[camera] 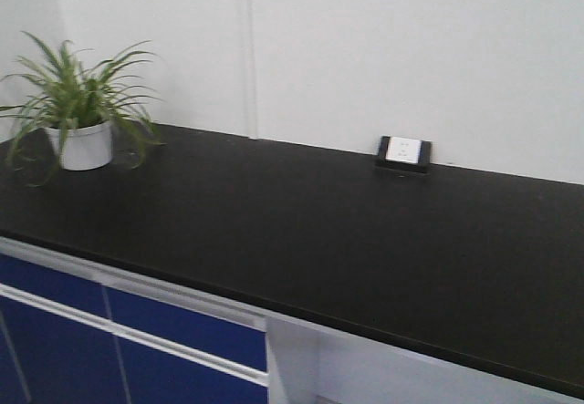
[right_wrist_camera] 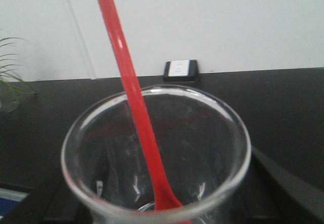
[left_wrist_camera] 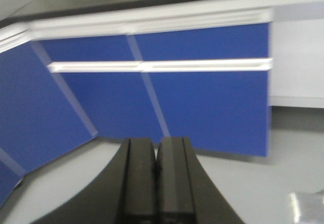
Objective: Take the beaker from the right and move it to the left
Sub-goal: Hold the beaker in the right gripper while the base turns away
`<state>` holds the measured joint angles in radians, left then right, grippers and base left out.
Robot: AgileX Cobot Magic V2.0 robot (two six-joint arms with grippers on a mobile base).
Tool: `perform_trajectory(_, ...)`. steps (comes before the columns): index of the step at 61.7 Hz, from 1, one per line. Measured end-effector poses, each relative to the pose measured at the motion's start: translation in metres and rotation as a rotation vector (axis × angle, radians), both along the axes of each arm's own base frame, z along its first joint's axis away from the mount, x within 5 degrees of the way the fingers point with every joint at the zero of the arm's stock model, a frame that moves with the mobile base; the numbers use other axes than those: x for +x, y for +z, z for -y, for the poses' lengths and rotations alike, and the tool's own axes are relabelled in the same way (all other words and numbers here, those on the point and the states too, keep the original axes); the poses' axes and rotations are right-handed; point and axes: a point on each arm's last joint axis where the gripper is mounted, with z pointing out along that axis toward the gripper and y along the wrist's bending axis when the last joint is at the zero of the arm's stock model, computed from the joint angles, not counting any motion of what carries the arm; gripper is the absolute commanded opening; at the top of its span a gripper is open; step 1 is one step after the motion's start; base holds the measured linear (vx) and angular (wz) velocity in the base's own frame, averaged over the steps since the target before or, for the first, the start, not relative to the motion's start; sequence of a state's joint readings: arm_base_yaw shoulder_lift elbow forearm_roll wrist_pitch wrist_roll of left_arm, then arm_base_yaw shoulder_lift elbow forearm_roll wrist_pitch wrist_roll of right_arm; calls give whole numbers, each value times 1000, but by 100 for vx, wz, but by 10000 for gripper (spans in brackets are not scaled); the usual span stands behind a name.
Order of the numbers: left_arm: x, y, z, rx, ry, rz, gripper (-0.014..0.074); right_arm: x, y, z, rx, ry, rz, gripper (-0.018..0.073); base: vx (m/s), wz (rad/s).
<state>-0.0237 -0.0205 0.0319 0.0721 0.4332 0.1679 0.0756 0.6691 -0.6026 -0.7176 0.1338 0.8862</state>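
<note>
Clear beaker, red stick leaning inside, black countertop behind

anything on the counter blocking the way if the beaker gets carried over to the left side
Nothing visible blocks the beaker. The black countertop is bare across the middle. Only a potted plant stands at the far left back, and a small black box sits against the rear wall, both avoidable.

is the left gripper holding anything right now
No, the left gripper has its jaws pressed flat together with nothing between them.
</note>
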Motion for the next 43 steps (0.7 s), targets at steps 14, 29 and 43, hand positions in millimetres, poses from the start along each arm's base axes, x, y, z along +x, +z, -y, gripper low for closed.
perform_trajectory(14,0,0,0,0,0,0,-6,0,0,0,0,0,0,-3,-16,70)
perform_trajectory(29,0,0,0,0,0,0,-6,0,0,0,1,0,0,-3,-13,71)
perform_trajectory(43,0,0,0,0,0,0,-6,0,0,0,1,0,0,-3,-13,72)
